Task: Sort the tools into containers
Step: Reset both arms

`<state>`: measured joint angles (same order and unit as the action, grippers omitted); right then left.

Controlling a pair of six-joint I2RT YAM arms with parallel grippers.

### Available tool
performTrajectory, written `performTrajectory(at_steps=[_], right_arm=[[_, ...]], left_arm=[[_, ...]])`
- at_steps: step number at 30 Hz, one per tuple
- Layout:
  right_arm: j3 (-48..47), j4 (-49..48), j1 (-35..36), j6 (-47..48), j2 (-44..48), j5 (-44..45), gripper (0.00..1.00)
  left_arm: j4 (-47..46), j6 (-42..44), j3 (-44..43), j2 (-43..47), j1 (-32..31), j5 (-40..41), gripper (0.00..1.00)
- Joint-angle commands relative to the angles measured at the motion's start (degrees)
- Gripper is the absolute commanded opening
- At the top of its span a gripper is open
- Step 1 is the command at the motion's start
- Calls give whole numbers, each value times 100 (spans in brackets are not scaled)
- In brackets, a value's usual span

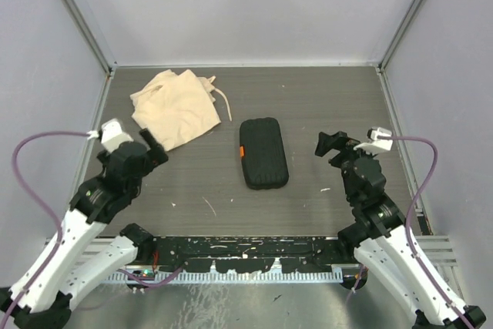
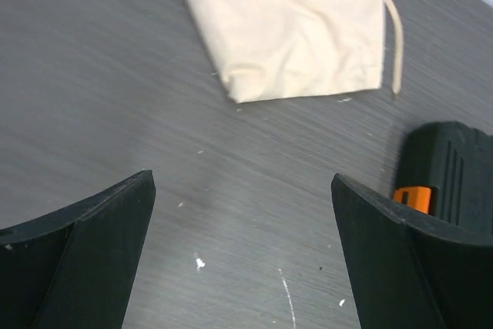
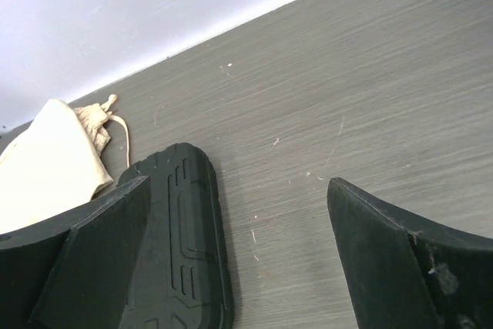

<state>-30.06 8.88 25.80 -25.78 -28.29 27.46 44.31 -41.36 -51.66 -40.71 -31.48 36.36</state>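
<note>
Both hands hover well above the bench near the arm bases: left hand (image 2: 241, 182) and right hand (image 3: 239, 184) each spread wide, gripping nothing. One black ribbed case (image 1: 263, 153), closed, orange latch (image 1: 241, 152) on its left edge, lies at centre. One beige cloth bag (image 1: 173, 108) lies flat, far left, drawstring (image 1: 224, 102) trailing right. Grey wood-grain bench (image 1: 323, 98), white flecks. Pale walls (image 1: 246, 5), two metal corner posts (image 1: 77, 13).

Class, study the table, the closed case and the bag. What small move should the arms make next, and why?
Probably draw both arms back to rest. No loose tool shows on the table. The black case lies shut, its orange latch on the side, with the beige bag nearby. The left gripper and right gripper are open and empty. What the containers hold cannot be seen.
</note>
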Motion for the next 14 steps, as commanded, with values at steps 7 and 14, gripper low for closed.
performTrajectory(at_steps=[7, 14], right_arm=[[295, 877, 15, -756, 480, 634, 100], [415, 703, 14, -495, 570, 485, 100]], left_arm=[[1582, -1333, 862, 1936, 23, 947, 98], [1764, -1428, 918, 2169, 22, 1101, 98]])
